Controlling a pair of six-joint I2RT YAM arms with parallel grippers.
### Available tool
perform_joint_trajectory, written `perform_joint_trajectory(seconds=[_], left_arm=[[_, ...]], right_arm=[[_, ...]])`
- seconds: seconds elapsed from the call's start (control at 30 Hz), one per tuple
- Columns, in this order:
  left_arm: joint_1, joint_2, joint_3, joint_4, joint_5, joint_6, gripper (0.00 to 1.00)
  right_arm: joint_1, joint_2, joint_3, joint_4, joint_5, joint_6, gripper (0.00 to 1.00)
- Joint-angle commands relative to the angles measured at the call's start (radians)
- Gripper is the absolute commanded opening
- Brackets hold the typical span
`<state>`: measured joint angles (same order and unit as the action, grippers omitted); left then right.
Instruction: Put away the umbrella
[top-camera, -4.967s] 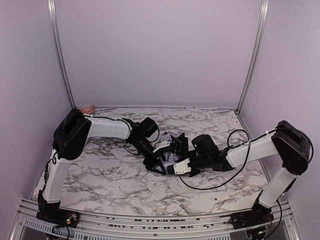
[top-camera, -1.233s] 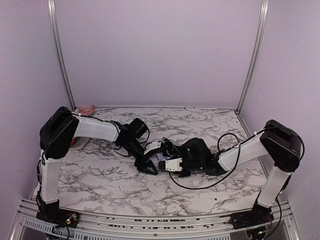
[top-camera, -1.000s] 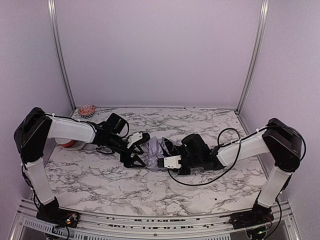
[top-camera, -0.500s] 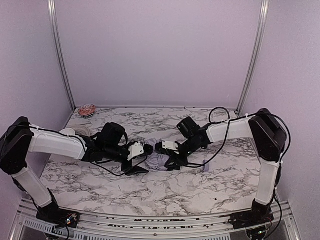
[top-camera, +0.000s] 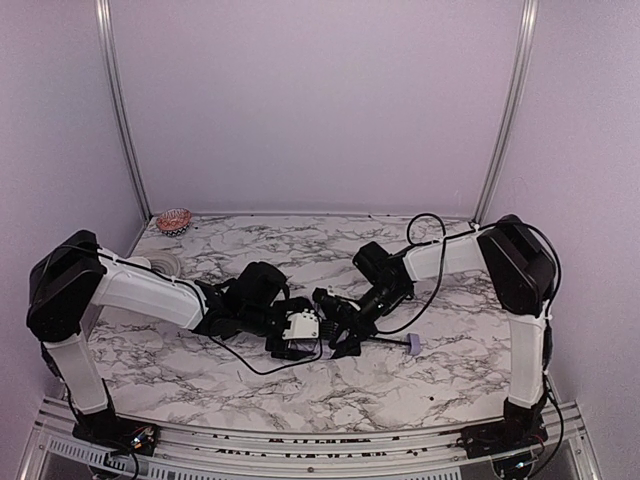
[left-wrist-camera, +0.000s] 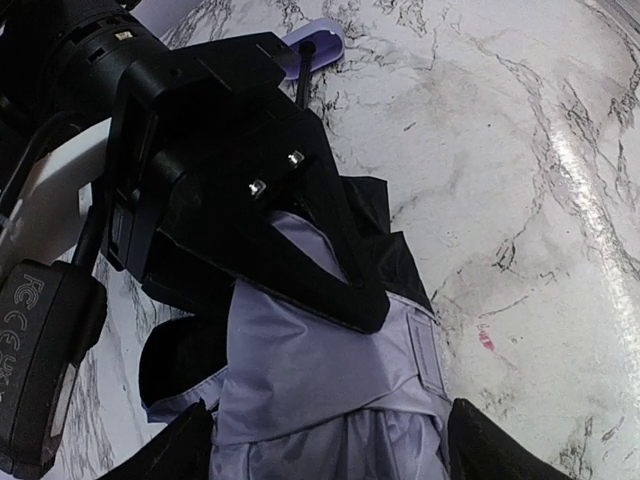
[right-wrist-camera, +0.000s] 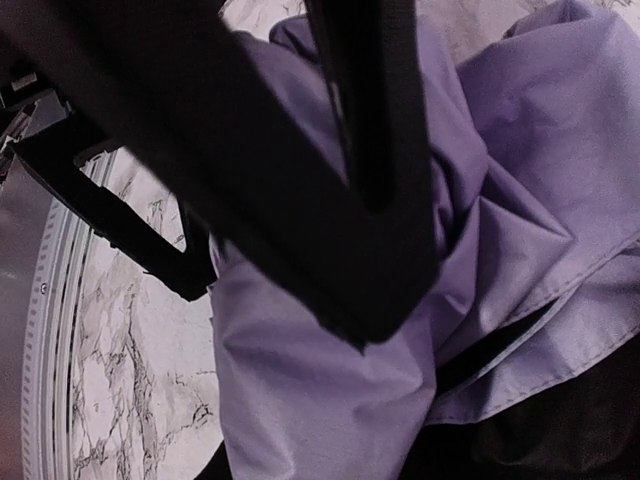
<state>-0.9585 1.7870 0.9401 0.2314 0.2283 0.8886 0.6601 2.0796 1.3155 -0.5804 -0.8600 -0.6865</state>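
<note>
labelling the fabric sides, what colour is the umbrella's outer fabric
The umbrella has pale lavender outer fabric, best seen in the left wrist view.

Umbrella (left-wrist-camera: 320, 400): thin lavender cloth, matt, creased and crumpled; lining is black matt cloth. Shaft (left-wrist-camera: 303, 85) thin, dark, looks like metal. Handle (left-wrist-camera: 315, 45) is a smooth lavender block, plastic-looking. Counter (left-wrist-camera: 520, 150): white marble pattern, grey veins, smooth, glossy with a glare streak. Right gripper (left-wrist-camera: 372, 312): black matt hard plastic, shiny screw heads. Arms (top-camera: 150, 290): smooth white shells, slight sheen. Corner posts (top-camera: 118, 110): bare silvery metal. Walls (top-camera: 320, 100): flat, matt lavender.
</note>
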Motion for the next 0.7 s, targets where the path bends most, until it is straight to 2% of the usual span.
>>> perform_joint_trajectory(seconds=[0.0, 0.07, 0.13, 0.23, 0.37, 0.5, 0.6, 0.67], left_arm=[[0.000, 0.064, 0.066, -0.099, -0.009, 0.009, 0.78], [-0.001, 0.080, 0.069, -0.134, -0.048, -0.017, 0.77], [0.000, 0.055, 0.048, -0.088, -0.061, -0.065, 0.77], [0.017, -0.052, -0.033, 0.041, 0.021, -0.157, 0.82], [0.088, -0.172, -0.115, 0.176, 0.151, -0.354, 0.84], [0.212, -0.173, -0.113, 0.207, 0.247, -0.558, 0.81], [0.327, -0.120, -0.077, 0.209, 0.285, -0.693, 0.73], [0.369, -0.072, -0.035, 0.209, 0.295, -0.803, 0.72]], right_arm=[[-0.013, 0.065, -0.017, -0.104, 0.058, 0.052, 0.25], [-0.013, 0.057, -0.008, -0.098, 0.043, 0.040, 0.25], [-0.016, 0.049, -0.005, -0.083, 0.046, 0.033, 0.23], [-0.015, 0.027, -0.015, -0.042, 0.074, 0.046, 0.13], [-0.016, -0.074, -0.083, 0.100, 0.102, 0.071, 0.00], [-0.019, -0.237, -0.194, 0.274, 0.104, 0.060, 0.00], [-0.015, -0.375, -0.334, 0.450, 0.132, 0.008, 0.00], [0.002, -0.445, -0.424, 0.535, 0.168, -0.056, 0.00]])
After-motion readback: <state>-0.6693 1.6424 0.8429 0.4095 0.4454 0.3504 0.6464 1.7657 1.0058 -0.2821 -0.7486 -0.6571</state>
